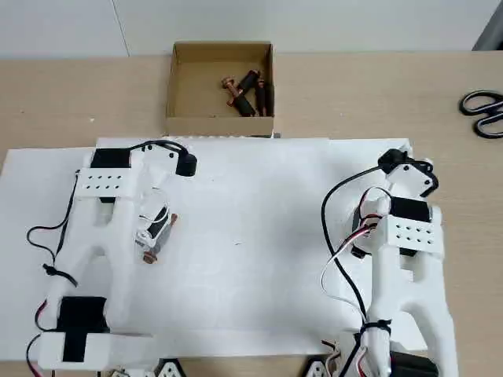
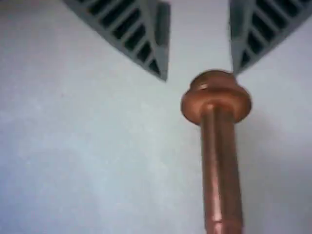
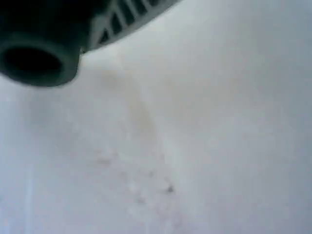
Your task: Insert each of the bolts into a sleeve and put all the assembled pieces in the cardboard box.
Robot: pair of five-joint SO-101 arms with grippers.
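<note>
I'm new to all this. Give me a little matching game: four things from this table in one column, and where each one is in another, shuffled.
Things:
1. copper bolt
2. black sleeve
3. scissors
4. assembled pieces

Places:
A. inside the cardboard box
B. on the bare wooden table
C. on the white sheet, by the open left end effector
D. in the right end effector

Pairs: 1-C, 2-D, 3-B, 4-A.

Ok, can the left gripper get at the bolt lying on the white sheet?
Probably yes: the left gripper hangs open just above the bolt, its head by one fingertip, with nothing between them on the white sheet.
</note>
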